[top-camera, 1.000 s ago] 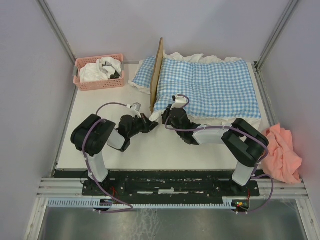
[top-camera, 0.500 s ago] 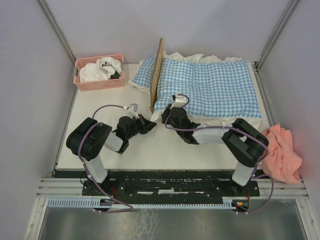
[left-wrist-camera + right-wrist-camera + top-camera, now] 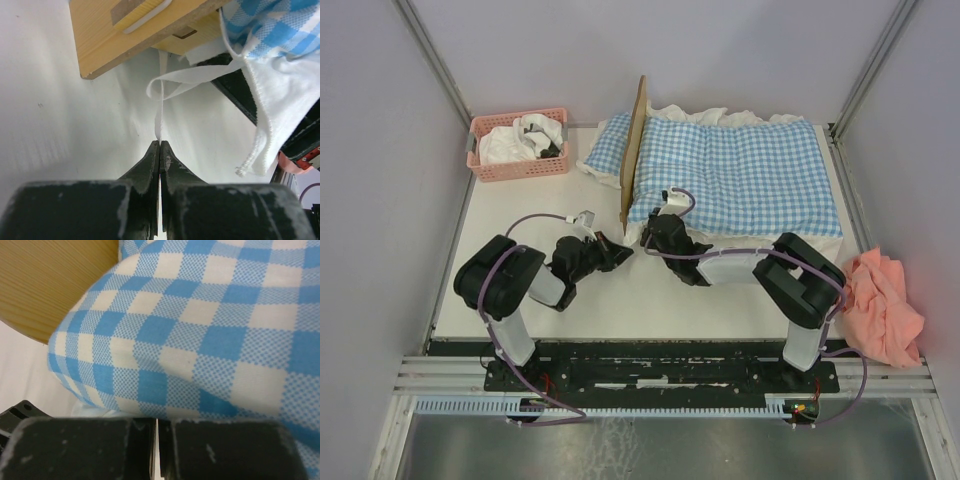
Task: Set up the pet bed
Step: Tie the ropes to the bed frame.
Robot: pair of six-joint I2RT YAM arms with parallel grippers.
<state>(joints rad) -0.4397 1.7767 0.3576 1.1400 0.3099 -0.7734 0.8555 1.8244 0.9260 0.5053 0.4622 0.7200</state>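
Note:
The pet bed stands at the back of the table with its wooden headboard [image 3: 637,150] upright. Blue-white gingham bedding [image 3: 740,170] covers it. My left gripper [image 3: 618,252] is low on the table, just in front of the headboard's near corner. It is shut on a thin white ribbon [image 3: 159,120], which runs up to a loop under the wood [image 3: 125,30]. My right gripper [image 3: 654,232] is shut against the bedding's near-left corner [image 3: 200,320]. A thin white strip of cloth shows between its jaws, and its fingertips are hidden.
A pink basket [image 3: 518,145] with white cloths sits at the back left. A peach cloth [image 3: 885,300] lies beyond the table's right edge. White ruffle [image 3: 260,115] hangs from the bedding beside the right arm. Walls close in on three sides.
My left gripper has drawn back a little towards the near left, holding the ribbon. The right arm's elbow has shifted left, and its gripper stays at the bedding corner.

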